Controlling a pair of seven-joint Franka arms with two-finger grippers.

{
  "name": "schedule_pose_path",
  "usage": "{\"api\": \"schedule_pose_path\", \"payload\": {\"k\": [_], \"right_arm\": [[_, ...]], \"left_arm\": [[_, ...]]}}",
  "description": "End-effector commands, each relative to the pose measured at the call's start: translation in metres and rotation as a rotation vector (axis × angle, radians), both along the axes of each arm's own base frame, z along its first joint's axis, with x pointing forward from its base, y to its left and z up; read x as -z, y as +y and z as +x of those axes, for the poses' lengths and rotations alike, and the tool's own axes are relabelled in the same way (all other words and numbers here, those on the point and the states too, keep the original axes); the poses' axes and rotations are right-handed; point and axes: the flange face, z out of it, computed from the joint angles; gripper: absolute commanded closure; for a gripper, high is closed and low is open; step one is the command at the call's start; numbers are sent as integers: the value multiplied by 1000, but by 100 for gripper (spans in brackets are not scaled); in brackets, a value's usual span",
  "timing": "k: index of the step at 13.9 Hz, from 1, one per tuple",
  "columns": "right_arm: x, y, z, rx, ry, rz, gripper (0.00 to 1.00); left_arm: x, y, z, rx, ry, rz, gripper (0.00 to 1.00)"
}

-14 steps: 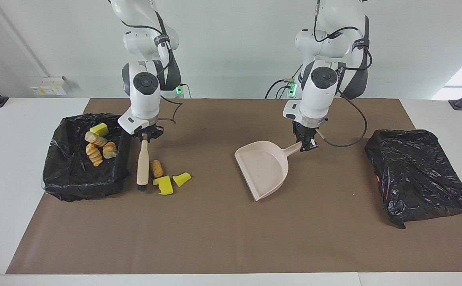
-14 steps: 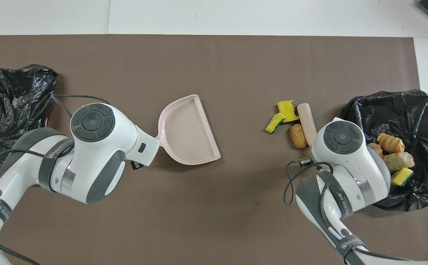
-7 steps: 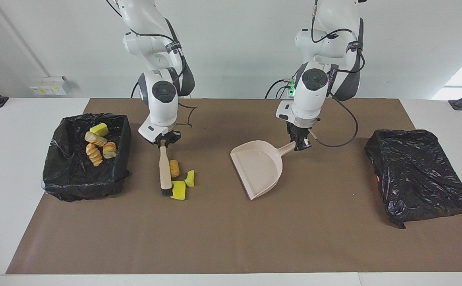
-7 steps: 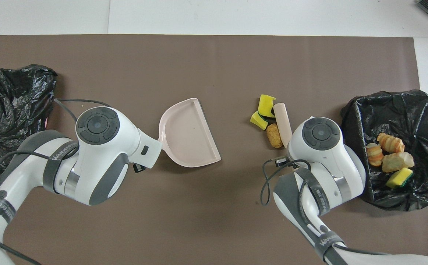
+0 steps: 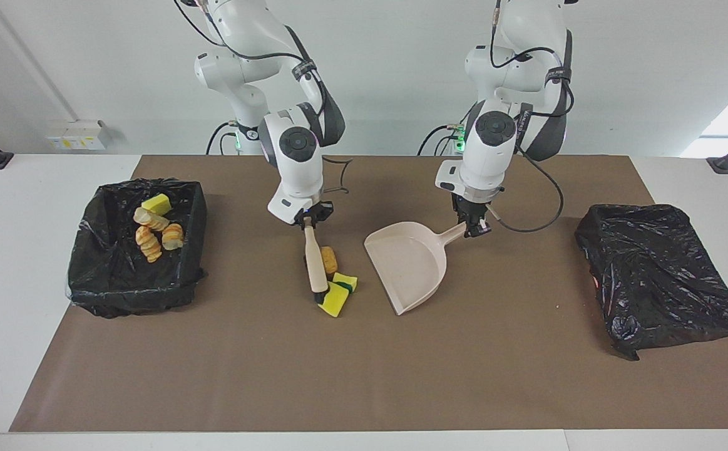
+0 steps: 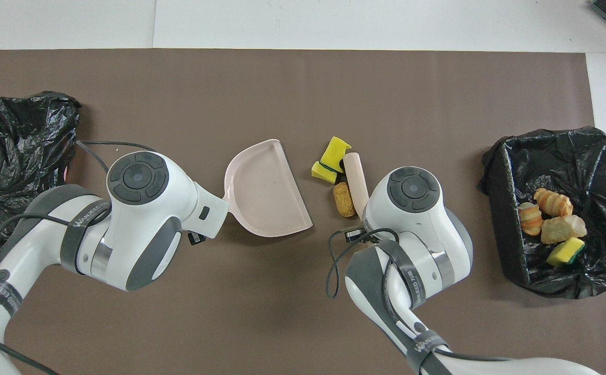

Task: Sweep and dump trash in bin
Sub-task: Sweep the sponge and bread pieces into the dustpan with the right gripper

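With four scraps [image 5: 154, 227] binned, three scraps [image 5: 333, 280] left mid-bench; right end effector [image 5: 307, 220] clamped on brush [image 5: 313, 266], left end effector [image 5: 475, 229] on dustpan [image 5: 409, 264].

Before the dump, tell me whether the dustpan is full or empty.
Empty. The dustpan shows a bare pink floor in both views; three scraps lie on the mat beside its open edge, pushed by the brush.
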Motion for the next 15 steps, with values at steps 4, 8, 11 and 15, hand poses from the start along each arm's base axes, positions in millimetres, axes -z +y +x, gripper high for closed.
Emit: {"api": "schedule_pose_path", "payload": {"k": [4,8,11,15], "right_arm": [[-13,74,-5,59,58,180,100],[-21,101,-11,147,87,318,100],[-41,92,-9,174,107,330,100],[-81,39,0,225,134,265,100]], "left_arm": [[-5,0,-9,-27,-10,-11,100],[-5,0,-9,-28,-9,-10,100],[-5,1,-8,-38,-10,-11,100],[-7,5,-3,-57,-20,-20,100]]}}
